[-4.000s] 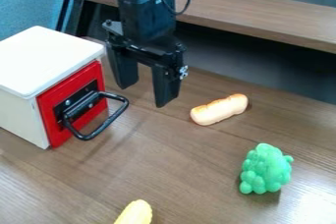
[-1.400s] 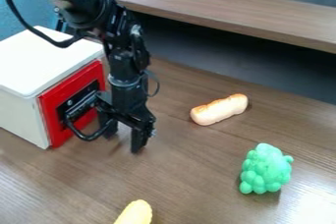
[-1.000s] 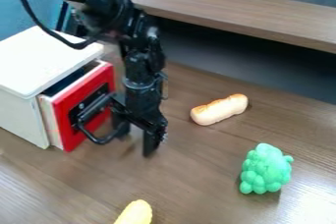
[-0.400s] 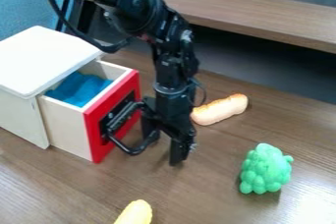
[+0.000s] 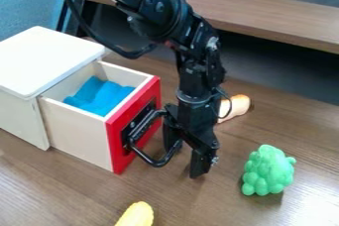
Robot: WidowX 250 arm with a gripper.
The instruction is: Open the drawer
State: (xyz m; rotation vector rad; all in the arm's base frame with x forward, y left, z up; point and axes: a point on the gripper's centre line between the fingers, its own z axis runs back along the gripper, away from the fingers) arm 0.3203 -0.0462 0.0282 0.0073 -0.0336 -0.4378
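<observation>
Seen from the fixed camera, a pale wooden drawer (image 5: 76, 131) with a red front (image 5: 120, 154) stands well out of its white box-shaped cabinet (image 5: 47, 61) on the left side of the brown wood-grain bench (image 5: 63, 190). Four seconds ago the red front sits flush against the cabinet; a second ago it already stands well out, and now the pale side wall and a crumpled blue cloth (image 5: 106, 97) inside lie exposed.

The black two-finger end effector (image 5: 185, 162) hangs low over the bench, its fingers spread apart, one inside the loop of the black metal handle (image 5: 157, 164) and the other outside it. It has shifted away from the cabinet along with the drawer, and appears to be hooking the handle rather than pinching it.

The arm now partly covers a light brown toy bread roll (image 5: 239, 105) near the bench's far edge. A green bumpy toy grape bunch (image 5: 268, 170) and a yellow rounded toy (image 5: 137, 214) lie where they were, apart from the action.

The task looks all but complete. The next move likely calls for a halt, then a careful lift clear of the handle; too long a pull could drag the drawer off its support.
</observation>
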